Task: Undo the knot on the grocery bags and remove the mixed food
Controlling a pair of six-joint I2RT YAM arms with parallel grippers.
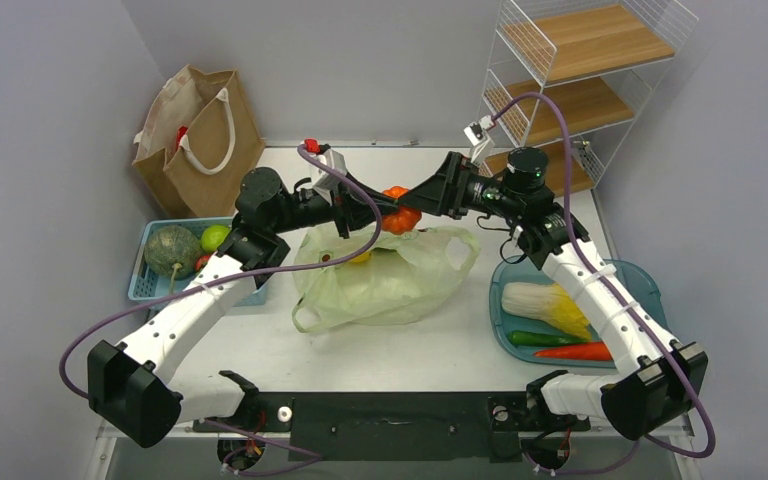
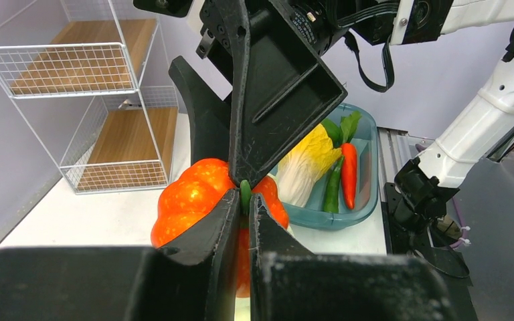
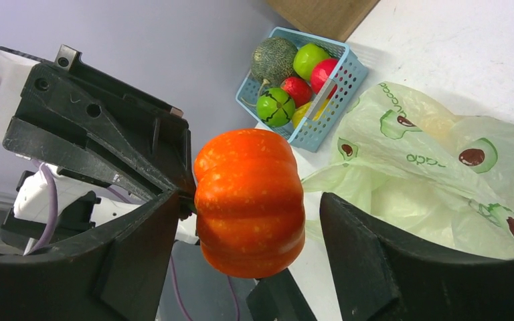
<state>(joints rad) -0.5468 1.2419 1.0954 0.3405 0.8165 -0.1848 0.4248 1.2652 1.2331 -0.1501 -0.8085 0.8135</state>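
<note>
Over the middle of the table, a touch toward the far edge, both arms meet on the ribbed orange piece (image 1: 400, 216), hanging above the pale green plastic bag (image 1: 390, 290). Its mouth gapes, so the untying looks done and we're into emptying! The left gripper (image 2: 243, 199) is pinched tight on the little green stem (image 2: 245, 190). The right gripper (image 3: 249, 200) is spread wide, straddling the piece, apparently not touching. A handover, I'd say: the right must close on the flanks before the left lets go, then perhaps head for the teal tray (image 2: 334, 221) at the right edge. Only the left wrist view shows that stem pinch. The right wrist view shows the gaps, plus the blue basket (image 3: 328, 120) by the left edge.
</note>
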